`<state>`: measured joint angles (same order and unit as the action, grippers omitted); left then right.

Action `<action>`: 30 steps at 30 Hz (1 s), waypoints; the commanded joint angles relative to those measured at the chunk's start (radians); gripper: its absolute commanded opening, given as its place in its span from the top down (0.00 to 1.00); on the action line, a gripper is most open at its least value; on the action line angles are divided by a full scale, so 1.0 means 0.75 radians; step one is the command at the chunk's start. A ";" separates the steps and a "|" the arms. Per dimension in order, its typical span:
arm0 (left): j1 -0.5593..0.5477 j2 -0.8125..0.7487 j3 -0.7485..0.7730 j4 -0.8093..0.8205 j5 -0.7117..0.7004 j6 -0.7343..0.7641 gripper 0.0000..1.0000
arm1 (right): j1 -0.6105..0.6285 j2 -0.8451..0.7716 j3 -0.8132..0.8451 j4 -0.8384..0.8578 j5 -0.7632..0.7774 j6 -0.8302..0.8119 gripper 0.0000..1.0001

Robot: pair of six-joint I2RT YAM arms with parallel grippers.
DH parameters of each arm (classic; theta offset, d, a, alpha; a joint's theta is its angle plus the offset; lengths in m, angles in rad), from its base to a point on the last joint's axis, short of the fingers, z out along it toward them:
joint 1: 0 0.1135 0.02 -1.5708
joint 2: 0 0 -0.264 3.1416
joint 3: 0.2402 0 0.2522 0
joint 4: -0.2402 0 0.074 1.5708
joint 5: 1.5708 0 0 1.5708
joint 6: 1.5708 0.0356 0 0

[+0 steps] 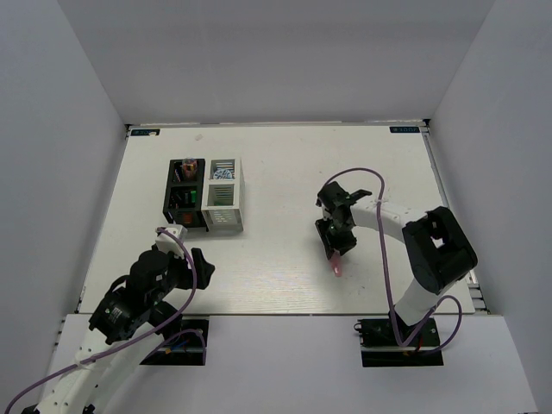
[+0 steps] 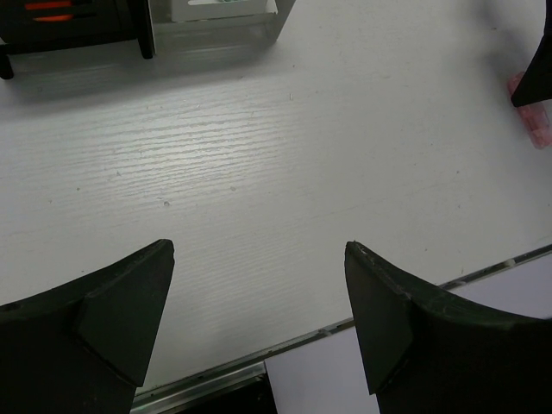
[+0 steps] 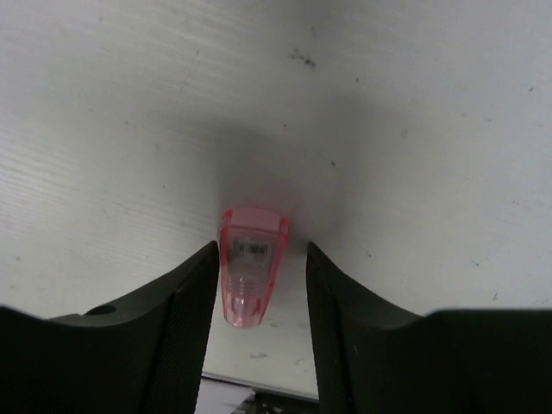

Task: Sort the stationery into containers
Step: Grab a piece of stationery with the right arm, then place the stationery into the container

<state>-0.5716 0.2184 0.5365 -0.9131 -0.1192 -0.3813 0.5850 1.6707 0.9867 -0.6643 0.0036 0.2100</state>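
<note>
Right pincer [image 1: 334, 250] stands partly open astride the translucent pink capsule piece [image 3: 253, 278], gripping nothing yet. The piece lies on the table [image 1: 276, 164], well apart from the black box [image 1: 185, 195] and white box [image 1: 223, 207]. This looks like the pick-up step: next, close squarely and lift. The arm reaches forward, its wrist bent steeply down.

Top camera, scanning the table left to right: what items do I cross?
black organiser box → white organiser box → pink translucent capsule piece
</note>
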 commanded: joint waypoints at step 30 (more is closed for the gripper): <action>-0.005 0.016 -0.004 -0.004 -0.023 0.007 0.10 | 0.173 0.218 0.868 0.497 -0.946 -0.833 1.00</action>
<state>-0.5716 0.2146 0.5362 -0.9134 -0.1238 -0.3782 0.7033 1.7473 1.5455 -0.4290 -0.6220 -0.3344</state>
